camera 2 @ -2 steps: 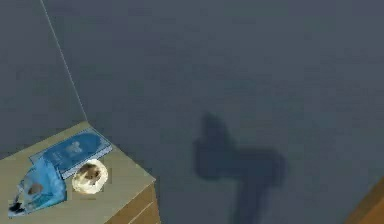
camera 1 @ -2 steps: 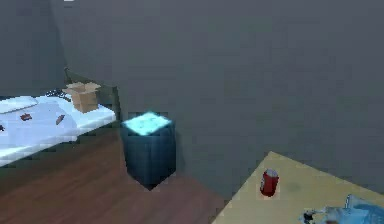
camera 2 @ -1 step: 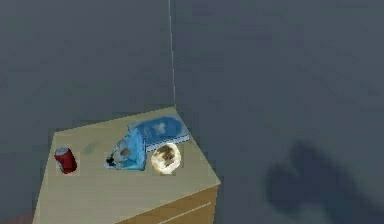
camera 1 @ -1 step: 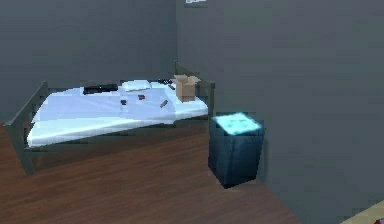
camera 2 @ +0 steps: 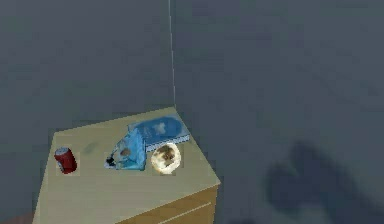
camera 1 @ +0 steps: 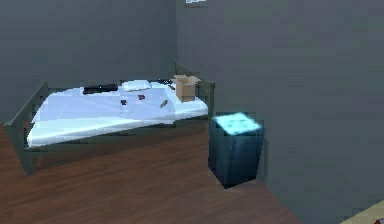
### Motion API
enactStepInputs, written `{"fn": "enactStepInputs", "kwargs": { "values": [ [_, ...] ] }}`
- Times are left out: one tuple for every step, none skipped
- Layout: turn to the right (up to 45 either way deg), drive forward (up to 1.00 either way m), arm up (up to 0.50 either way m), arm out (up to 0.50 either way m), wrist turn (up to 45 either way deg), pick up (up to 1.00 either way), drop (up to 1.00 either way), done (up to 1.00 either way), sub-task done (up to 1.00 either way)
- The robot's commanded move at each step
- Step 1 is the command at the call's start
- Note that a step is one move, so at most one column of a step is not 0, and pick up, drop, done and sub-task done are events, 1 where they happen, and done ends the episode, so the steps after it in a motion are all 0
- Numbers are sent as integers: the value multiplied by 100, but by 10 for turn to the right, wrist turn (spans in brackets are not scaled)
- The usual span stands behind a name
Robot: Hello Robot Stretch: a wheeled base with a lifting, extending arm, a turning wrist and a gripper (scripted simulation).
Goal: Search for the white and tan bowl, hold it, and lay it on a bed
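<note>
Wooden tabletop (camera 2: 100, 185) close beside you, white and tan bowl (camera 2: 166, 157) resting toward its right edge, blue flat thing (camera 2: 152, 133) at its middle, red can (camera 2: 66, 160) near its left edge, white-sheeted bed (camera 1: 80, 110) ahead of you, jaws' state you cannot tell.

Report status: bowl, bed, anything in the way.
Bowl on dresser, beside blue pack; red can apart. Bed ahead, box on it. Blue bin on floor near bed.
</note>
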Motion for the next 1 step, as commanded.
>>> {"fn": "enactStepInputs", "kwargs": {
  "values": [
    [0, 0, 32, 0, 0, 0, 0, 0, 0]
  ]
}}
